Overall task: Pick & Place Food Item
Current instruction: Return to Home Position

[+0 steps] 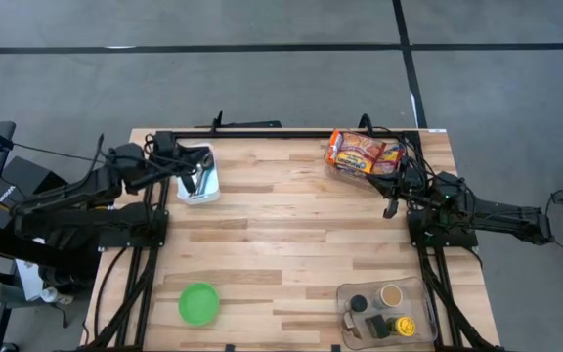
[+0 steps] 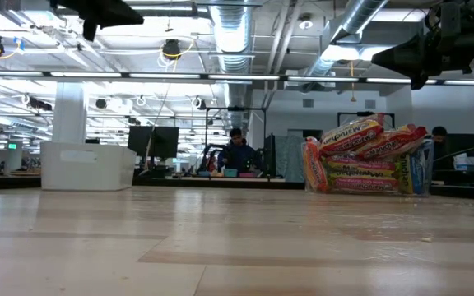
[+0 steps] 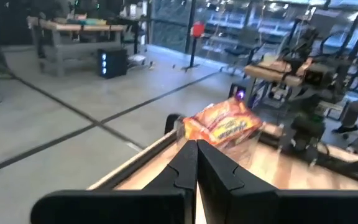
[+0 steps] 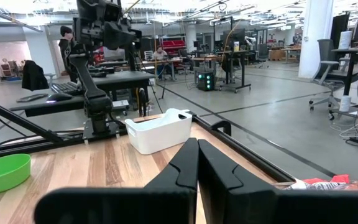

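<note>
A pack of orange snack packets (image 1: 363, 154) lies on the wooden table at its far right; it also shows in the low view (image 2: 367, 159) and the left wrist view (image 3: 222, 123). A white bin (image 1: 198, 174) stands at the far left. My left gripper (image 1: 194, 176) hangs shut above the bin, level, pointing toward the pack, with nothing between its fingers (image 3: 196, 163). My right gripper (image 1: 391, 203) waits shut and level just near-side of the pack, pointing toward the table's left (image 4: 197, 163).
A green bowl (image 1: 199, 302) sits near the front edge, left of centre. A clear tray (image 1: 384, 308) with several small jars stands at the front right. The table's middle is bare wood (image 1: 291, 235). A person (image 2: 237, 154) sits in the room beyond.
</note>
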`<action>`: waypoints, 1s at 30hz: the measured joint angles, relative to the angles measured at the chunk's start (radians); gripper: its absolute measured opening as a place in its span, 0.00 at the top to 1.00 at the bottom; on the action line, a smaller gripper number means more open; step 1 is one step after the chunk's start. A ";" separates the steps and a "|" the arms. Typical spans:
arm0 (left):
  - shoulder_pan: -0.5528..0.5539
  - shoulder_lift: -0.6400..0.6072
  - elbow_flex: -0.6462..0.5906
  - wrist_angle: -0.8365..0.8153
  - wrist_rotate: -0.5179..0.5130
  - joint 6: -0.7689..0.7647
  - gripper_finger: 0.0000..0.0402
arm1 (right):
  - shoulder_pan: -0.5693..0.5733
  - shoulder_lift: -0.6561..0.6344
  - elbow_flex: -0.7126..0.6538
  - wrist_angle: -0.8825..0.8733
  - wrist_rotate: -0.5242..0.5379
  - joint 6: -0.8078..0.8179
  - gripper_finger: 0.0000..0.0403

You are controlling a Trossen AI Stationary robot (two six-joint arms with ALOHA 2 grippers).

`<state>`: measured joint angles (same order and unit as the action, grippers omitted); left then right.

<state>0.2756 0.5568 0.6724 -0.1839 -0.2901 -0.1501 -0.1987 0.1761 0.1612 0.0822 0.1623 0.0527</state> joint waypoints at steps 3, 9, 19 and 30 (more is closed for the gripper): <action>0.000 -0.020 0.000 -0.042 0.000 -0.010 1.00 | 0.000 0.000 0.000 0.000 0.000 0.000 1.00; 0.000 -0.134 -0.001 -0.068 0.062 -0.011 1.00 | 0.000 0.000 0.000 0.000 0.000 0.000 1.00; 0.000 -0.323 0.000 -0.132 0.062 -0.011 1.00 | 0.000 0.000 0.000 0.000 0.000 0.000 1.00; 0.000 -0.456 0.000 -0.162 0.062 -0.015 1.00 | 0.000 0.000 0.000 0.000 0.000 0.000 1.00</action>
<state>0.2760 0.1005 0.6720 -0.3456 -0.2279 -0.1649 -0.1986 0.1764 0.1612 0.0822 0.1623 0.0528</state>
